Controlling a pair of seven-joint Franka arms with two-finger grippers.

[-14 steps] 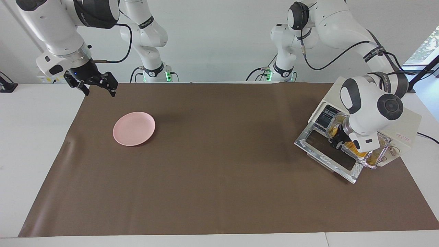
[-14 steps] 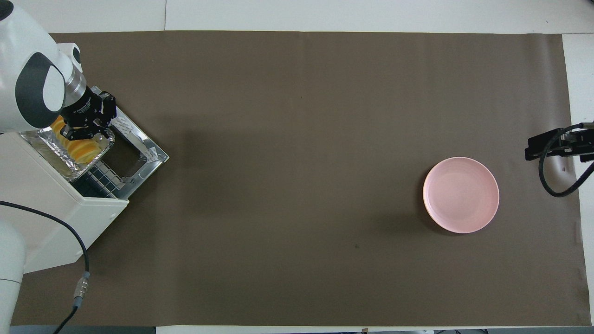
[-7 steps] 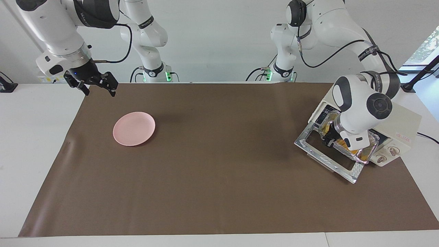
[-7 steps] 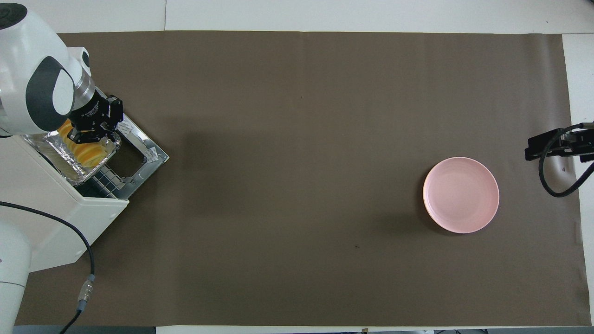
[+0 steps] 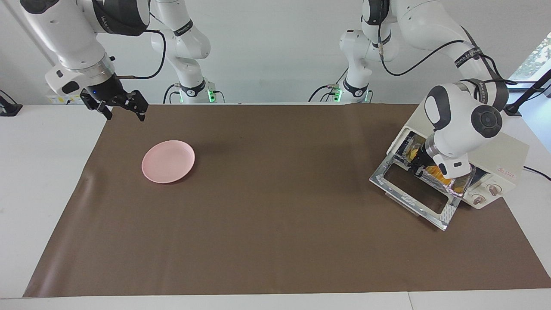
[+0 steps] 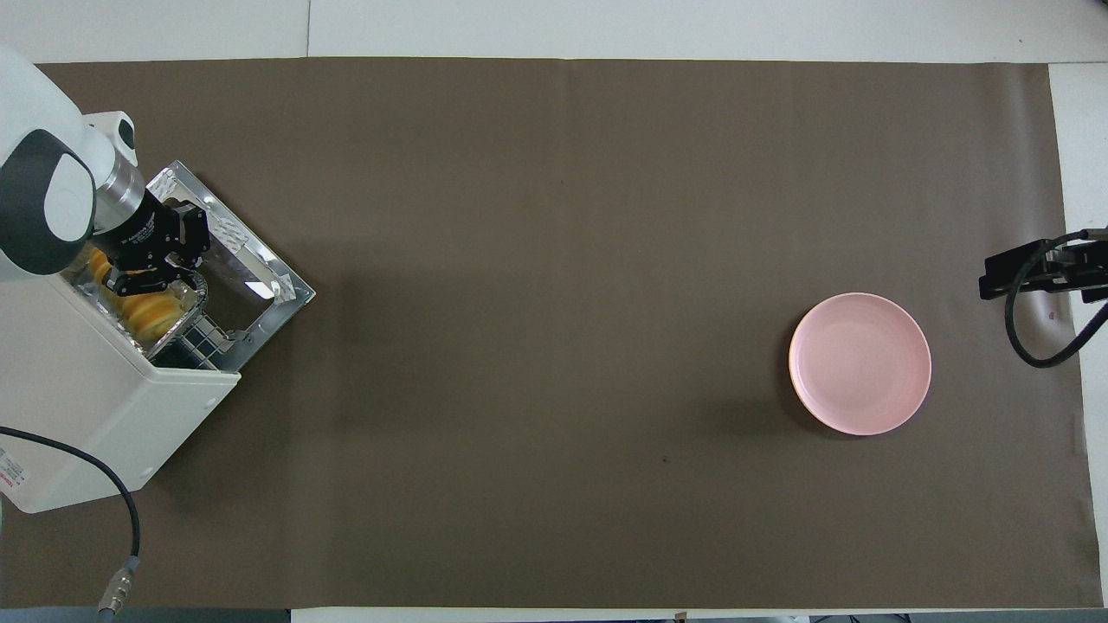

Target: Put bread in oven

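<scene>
Our left gripper (image 6: 156,264), clenched on the crinkled silver foil tray (image 6: 169,333), hides most of the ridged yellow-orange bread (image 6: 147,311) inside. The tray sits half inside the cream-white boxy oven (image 6: 95,381); our right gripper (image 5: 122,107) hangs released.

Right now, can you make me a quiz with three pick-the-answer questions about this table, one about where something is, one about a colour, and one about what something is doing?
1. Where is the bread?
A. on the plate
B. in the foil tray at the oven's mouth
C. bare on the brown mat

2. What colour is the plate?
A. pink
B. blue
C. green

3. How is the oven door?
A. shut
C. dropped open
B. missing

Answers:
1 B: the yellow loaf lies in the crinkled tray, partly inside the oven, with the left tool shut on the tray's rim.
2 A: the round plate near the waiting right tool is pink and empty.
3 C: the chrome-framed glass door lies flat in front of the oven.
</scene>
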